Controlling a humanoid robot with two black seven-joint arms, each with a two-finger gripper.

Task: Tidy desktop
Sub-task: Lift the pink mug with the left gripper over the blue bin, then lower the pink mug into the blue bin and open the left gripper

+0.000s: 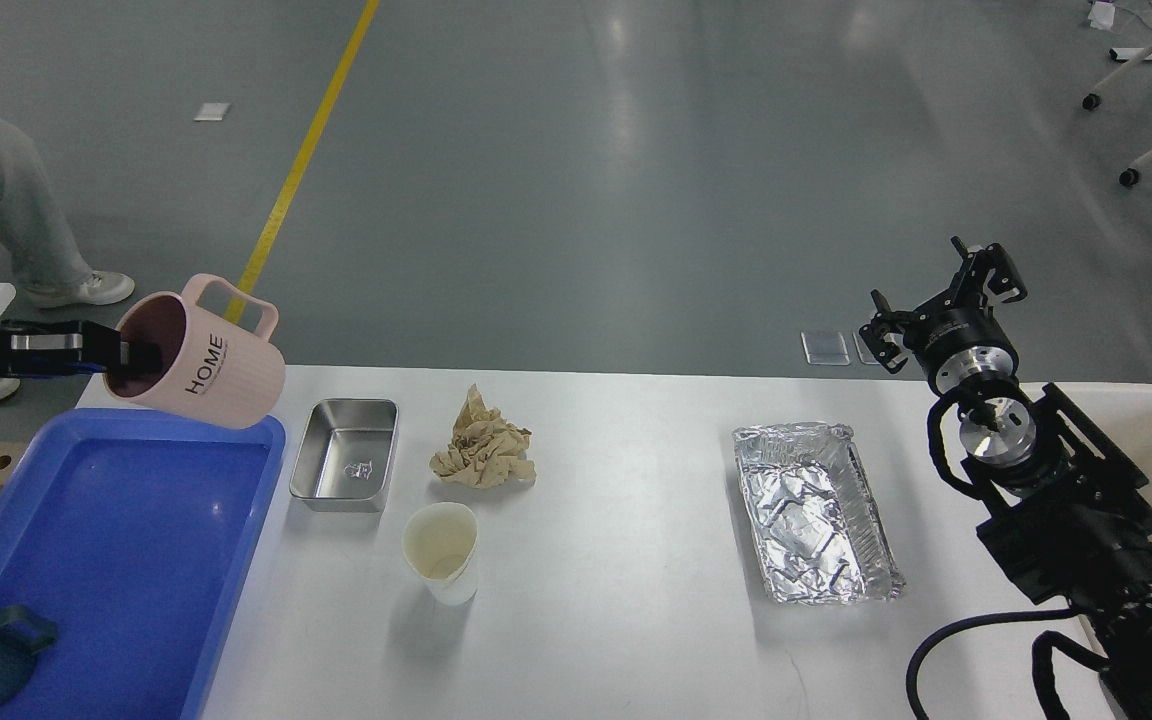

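Left tool (126, 353) gripping pink mug (204, 366), "HOME" printed on it

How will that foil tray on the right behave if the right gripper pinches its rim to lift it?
The foil tray is thin, crinkled foil, so it is probably very light, and its rim would likely bend under a pinch. It looks empty, so it may slide across the smooth desktop if nudged. The right gripper hangs beyond it.

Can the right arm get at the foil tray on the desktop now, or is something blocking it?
Probably yes. The foil tray lies in the open beside the right gripper, whose jaws are open and empty; nothing lies between them.
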